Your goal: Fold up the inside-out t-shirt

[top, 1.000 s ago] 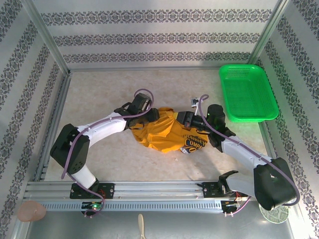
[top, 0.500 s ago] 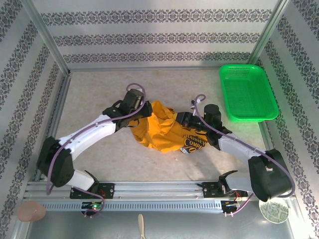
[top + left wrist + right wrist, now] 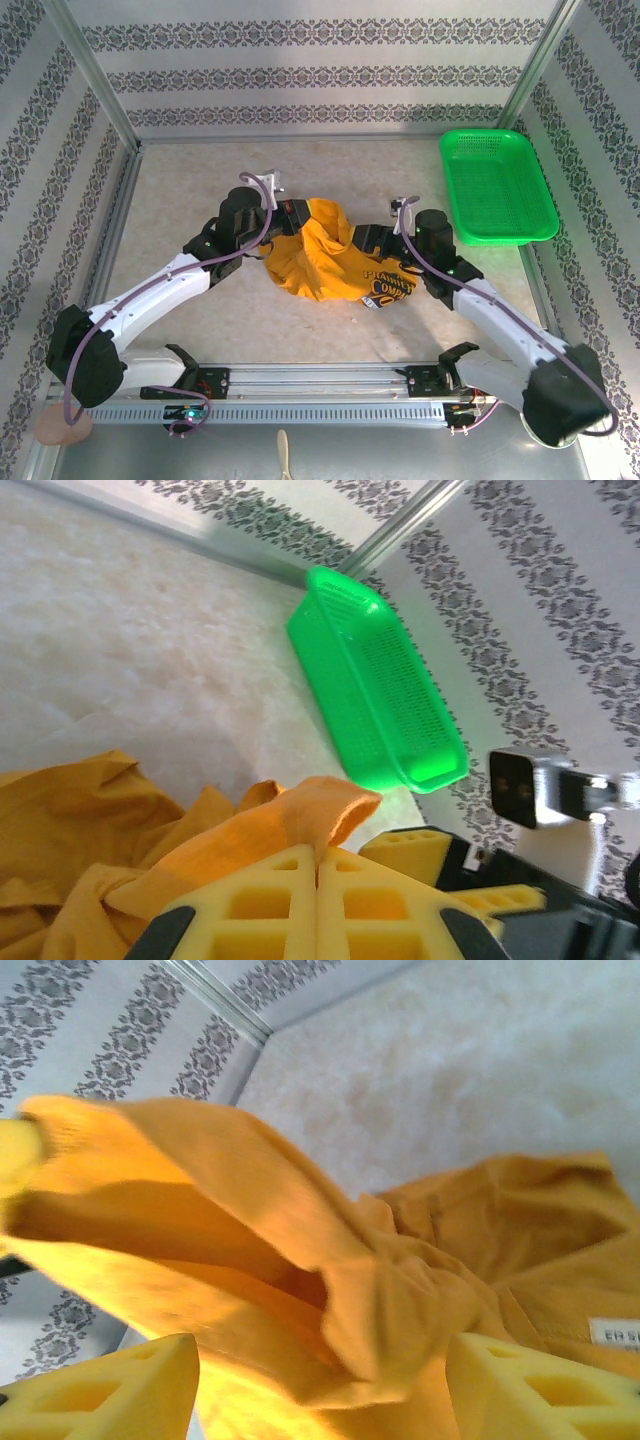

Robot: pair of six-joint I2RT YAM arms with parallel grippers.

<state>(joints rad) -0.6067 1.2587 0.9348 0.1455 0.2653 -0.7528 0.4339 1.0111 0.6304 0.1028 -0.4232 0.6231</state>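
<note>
Where the left fingers meet: pressed flat together, pinching a hem fold of the t-shirt.
At the right fingers: spread wide, cloth sagging between them, gripping nothing as far as I can tell.
Shirt's place: bunched on the counter between both arms.
Risk: a one-sided pull drags the heap instead of spreading it; slack may snag the open fingers.
Over by the basket: well apart, no hazard.

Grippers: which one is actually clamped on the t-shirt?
The left gripper: its fingers meet, pinching a fold of the t-shirt. The right gripper stands open, cloth loose between its fingers.
</note>
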